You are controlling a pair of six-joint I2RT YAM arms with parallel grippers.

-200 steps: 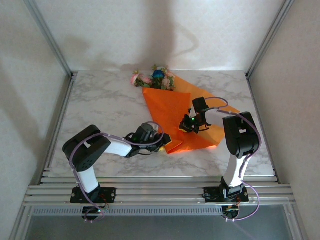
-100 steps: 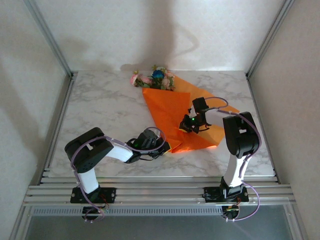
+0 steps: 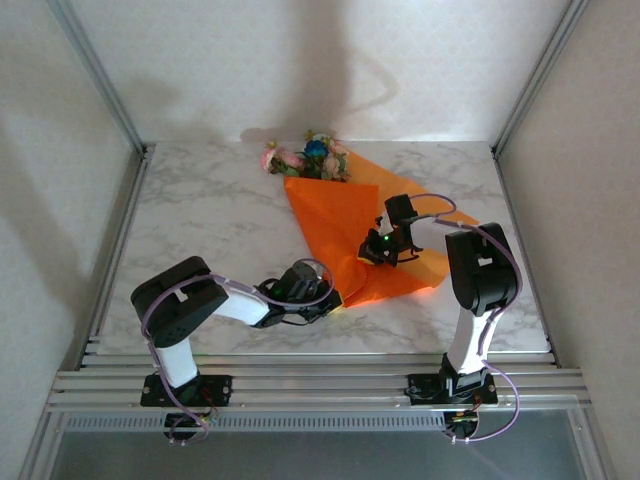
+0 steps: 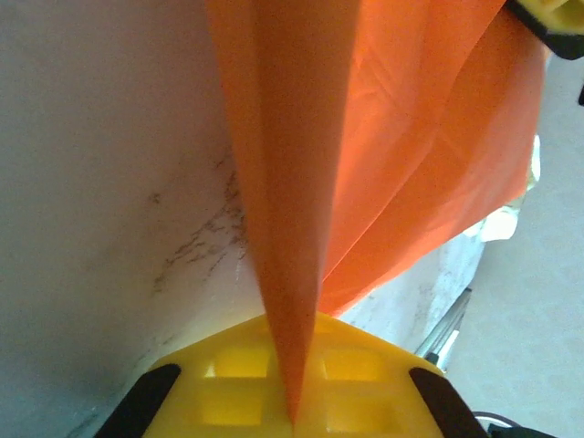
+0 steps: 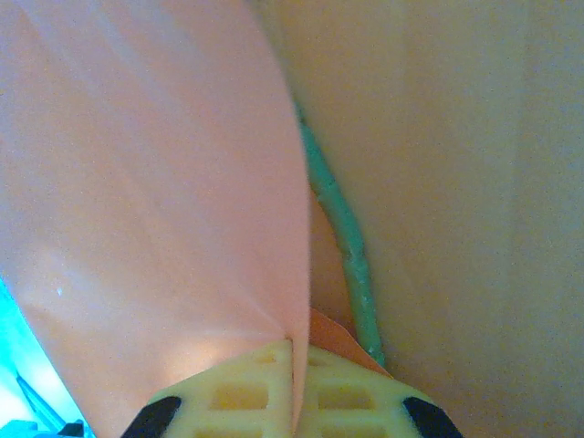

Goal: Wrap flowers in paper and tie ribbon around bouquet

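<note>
Your left tool (image 3: 326,297) is clenching the near corner of the paper (image 3: 325,215). Your right tool (image 3: 384,251) is pinching a raised fold at the paper's middle, with a green stem (image 5: 339,233) lying just beside that grip. The flowers (image 3: 308,158) are resting at the paper's far edge. You are probably folding the corner over, so be lifting it clear of the counter (image 3: 200,220) and carrying it across the paper's middle without tugging the pinned fold.
</note>
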